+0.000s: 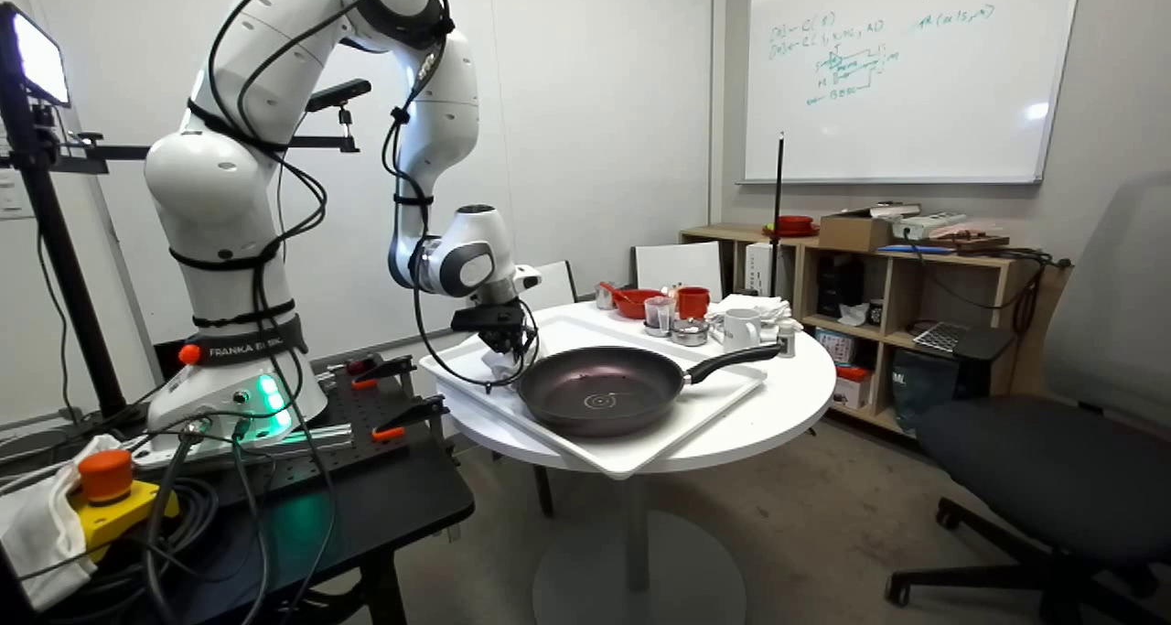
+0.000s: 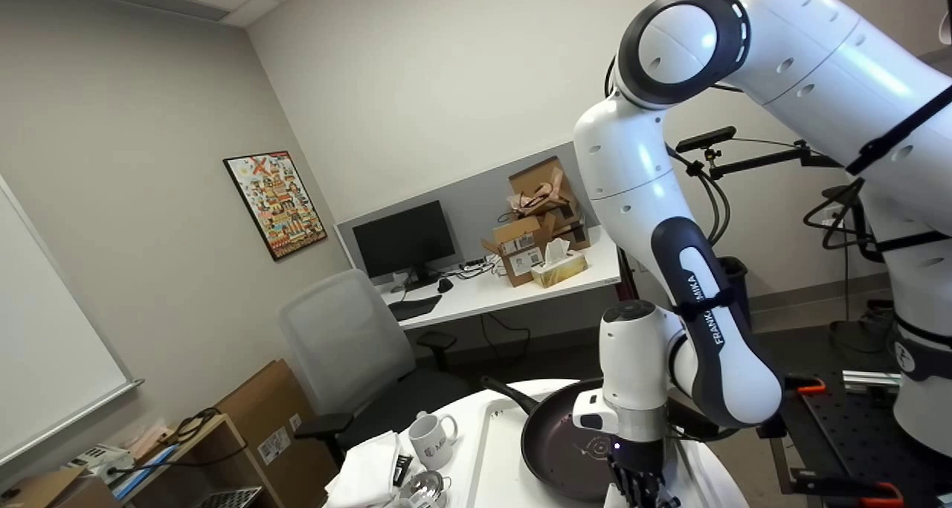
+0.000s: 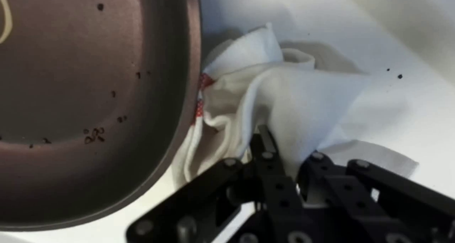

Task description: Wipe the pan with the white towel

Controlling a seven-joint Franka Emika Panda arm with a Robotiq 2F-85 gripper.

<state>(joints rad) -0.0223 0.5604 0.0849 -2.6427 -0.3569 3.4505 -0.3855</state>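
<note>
The black claw (image 3: 287,153) pinches a white cloth towel (image 3: 302,97), right of the round dark pan (image 3: 85,104) in the wrist view; likely limp, best gripped mid-bunch.

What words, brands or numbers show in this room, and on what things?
On the robot arm: "FRANK" and "MIKA", a strap between.
On its base: "FRANKA E", rest partly covered.
Whiteboard: green handwriting, too blurred to read.
Markings on the pan, mug, box labels, shelf packages: too small to read.

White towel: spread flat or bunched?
Bunched: in the wrist view the white towel shows loose, curling folds beside the pan, with part of it pinched in the gripper.
</note>
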